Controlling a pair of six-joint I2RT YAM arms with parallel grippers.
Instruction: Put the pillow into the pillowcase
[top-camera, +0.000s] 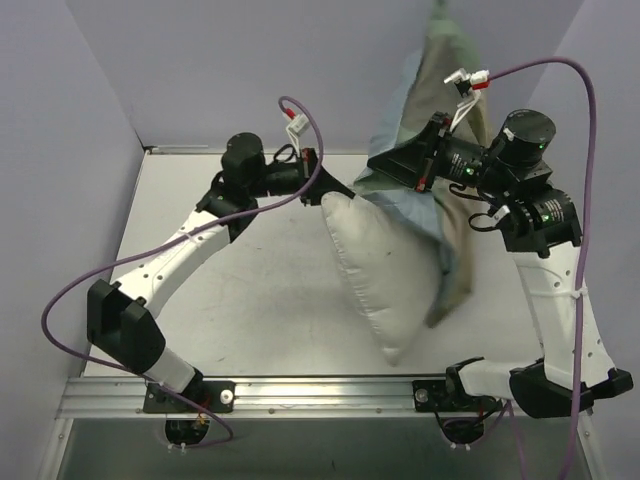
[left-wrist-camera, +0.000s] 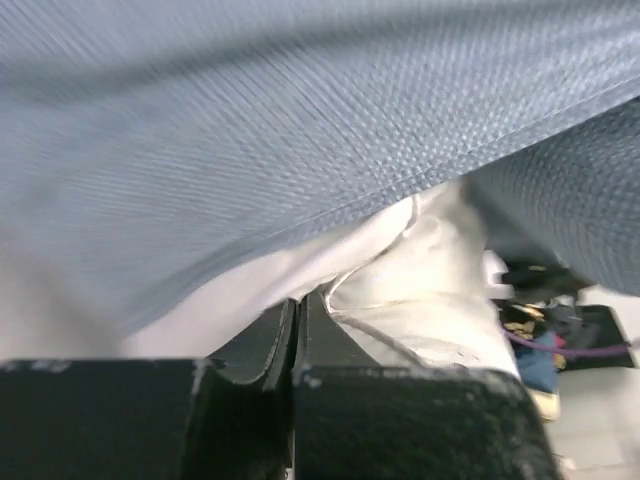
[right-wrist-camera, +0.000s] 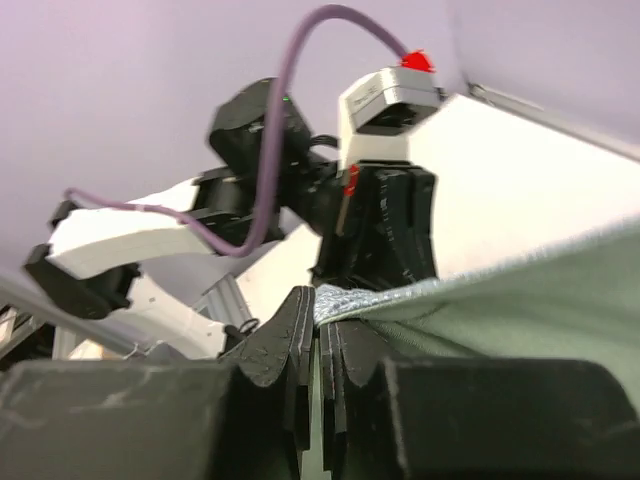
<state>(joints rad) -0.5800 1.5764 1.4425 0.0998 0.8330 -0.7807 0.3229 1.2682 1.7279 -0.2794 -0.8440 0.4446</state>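
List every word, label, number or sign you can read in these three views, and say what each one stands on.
No text can be read in any view.
pillowcase: plain cloth panels, no print showing.
pillow: plain white, no print.
white block on the left arm's wrist: no marking can be made out.
Arm casings: any lettering is too small to tell.
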